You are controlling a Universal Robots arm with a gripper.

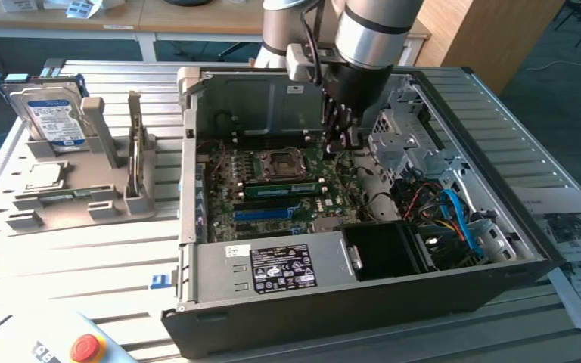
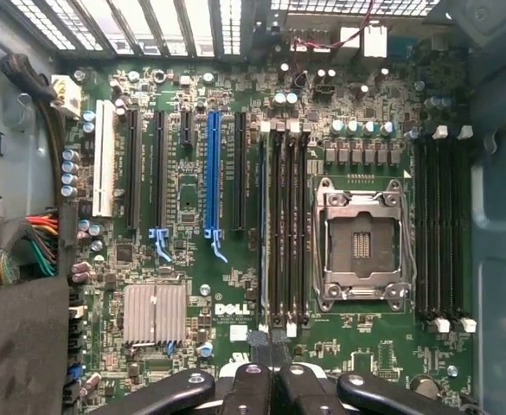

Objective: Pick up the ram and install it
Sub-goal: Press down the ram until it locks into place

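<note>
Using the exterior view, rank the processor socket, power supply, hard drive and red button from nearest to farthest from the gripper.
1. processor socket: inside the case, just beside the gripper.
2. power supply: along the case's near wall.
3. hard drive: upright in the rack, outside the case on the exterior view's left.
4. red button: the exterior view's lower left corner.

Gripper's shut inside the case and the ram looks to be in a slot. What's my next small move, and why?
Probably ease down slowly onto the ram's top edge to press it home. The gripper is shut and empty, hanging above the motherboard. The ram stands in the slot bank beside the CPU socket, and whether its clips have latched cannot be told.
</note>
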